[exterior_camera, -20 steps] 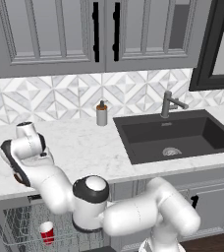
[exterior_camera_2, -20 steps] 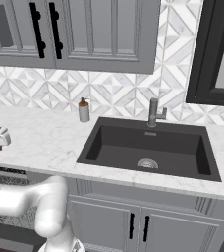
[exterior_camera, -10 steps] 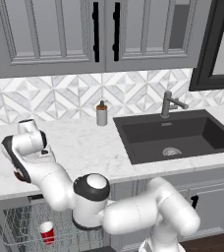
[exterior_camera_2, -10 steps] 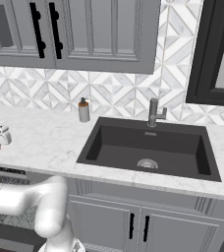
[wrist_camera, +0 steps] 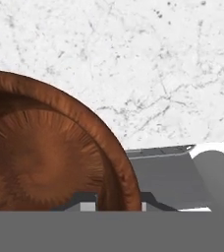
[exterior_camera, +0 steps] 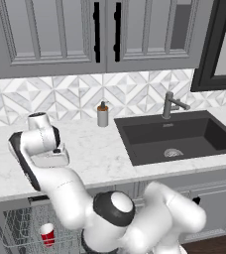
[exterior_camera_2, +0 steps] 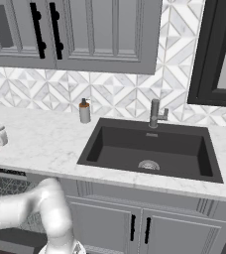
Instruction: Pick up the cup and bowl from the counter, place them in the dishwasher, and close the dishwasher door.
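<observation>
Pincer (wrist_camera: 116,202) went from wide a second ago to narrow now, pinched across the rim of the round dark-brown wooden bowl (wrist_camera: 40,157): one fingertip (wrist_camera: 88,202) inside the wall, the other just outside it, bottom centre of the hand view. Looks like the grasp is made; lift already started, judging by the bowl held up off the white-grey marble counter (wrist_camera: 148,64).

Arm noticeably shifted between the earlier base pictures and now, so the closing is not the only real change.

Small red tapered cup (exterior_camera: 47,234) with white rim stands upright in the grey wire rack (exterior_camera: 16,223), lower left of the left base view, so the cup half seems done. Bowl is next, then the door.

Bowl fills the left of the hand view, mouth facing the camera, so opening up. Round, no long axis; its symmetry axis looks vertical.
</observation>
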